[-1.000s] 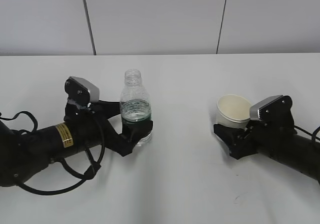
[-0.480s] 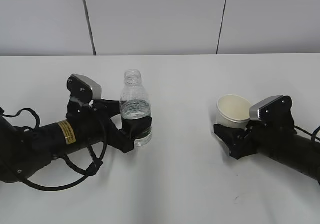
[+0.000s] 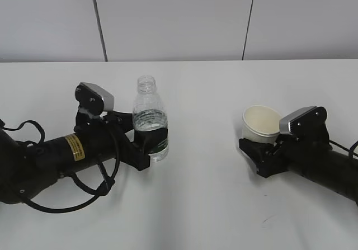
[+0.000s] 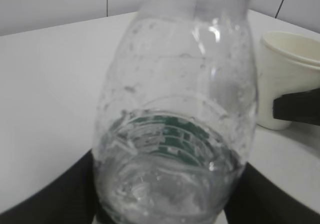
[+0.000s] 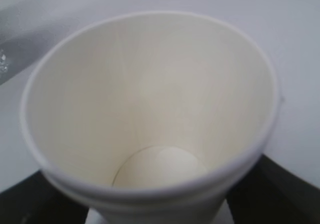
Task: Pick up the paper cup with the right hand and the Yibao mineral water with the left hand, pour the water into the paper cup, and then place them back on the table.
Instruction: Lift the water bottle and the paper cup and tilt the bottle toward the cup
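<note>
The Yibao mineral water [image 3: 149, 107] is a clear, capless bottle with a dark green label, holding some water. It stands left of centre on the table [image 3: 201, 205], leaning slightly. My left gripper [image 3: 150, 148] is shut on its lower body. In the left wrist view the bottle [image 4: 175, 114] fills the frame between my left gripper's [image 4: 165, 206] black fingers. The paper cup [image 3: 260, 121] is empty, open side up, with my right gripper [image 3: 258, 149] shut around its lower part. In the right wrist view the cup [image 5: 150, 98] sits in my right gripper [image 5: 160, 211].
The cup also shows in the left wrist view [image 4: 285, 68], to the right of the bottle, with a black finger [image 4: 297, 106] of the right gripper across its side. Bare white tabletop lies between the two arms. A grey panelled wall [image 3: 179, 20] stands behind.
The left gripper has closed on the bottle, and the bottle has shifted slightly left. The right arm and the cup have not moved.
</note>
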### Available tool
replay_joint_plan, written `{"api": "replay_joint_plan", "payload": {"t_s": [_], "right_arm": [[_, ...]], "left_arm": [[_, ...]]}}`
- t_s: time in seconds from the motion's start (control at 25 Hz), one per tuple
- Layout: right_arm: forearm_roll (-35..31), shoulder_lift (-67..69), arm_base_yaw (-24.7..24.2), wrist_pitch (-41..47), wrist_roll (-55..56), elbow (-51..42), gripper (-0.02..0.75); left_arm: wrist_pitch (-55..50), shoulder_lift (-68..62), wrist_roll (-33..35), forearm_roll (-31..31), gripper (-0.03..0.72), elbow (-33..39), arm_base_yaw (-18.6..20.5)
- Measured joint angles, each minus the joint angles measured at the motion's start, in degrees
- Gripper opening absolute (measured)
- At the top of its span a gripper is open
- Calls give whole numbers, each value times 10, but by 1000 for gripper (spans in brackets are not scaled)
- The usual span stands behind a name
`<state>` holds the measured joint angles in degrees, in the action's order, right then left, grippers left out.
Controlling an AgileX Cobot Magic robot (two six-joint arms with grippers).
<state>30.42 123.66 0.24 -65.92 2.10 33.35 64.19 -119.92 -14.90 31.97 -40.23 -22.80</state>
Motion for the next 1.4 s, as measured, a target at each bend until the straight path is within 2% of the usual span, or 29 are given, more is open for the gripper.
{"api": "replay_joint_plan", "payload": {"t_s": [0.56, 0.76, 1.08, 1.4], "right_arm": [[0, 0, 0, 0, 0, 0, 566], [26, 0, 0, 0, 0, 0, 566], [124, -13, 0, 0, 2, 6, 566], [161, -21, 0, 0, 19, 8, 543]], "left_arm": [[0, 0, 3, -1, 396, 0, 0], [0, 1, 55, 3, 394, 0, 0], [-21, 22, 125, -20, 393, 0, 0], [-23, 24, 202, -37, 393, 0, 0]]}}
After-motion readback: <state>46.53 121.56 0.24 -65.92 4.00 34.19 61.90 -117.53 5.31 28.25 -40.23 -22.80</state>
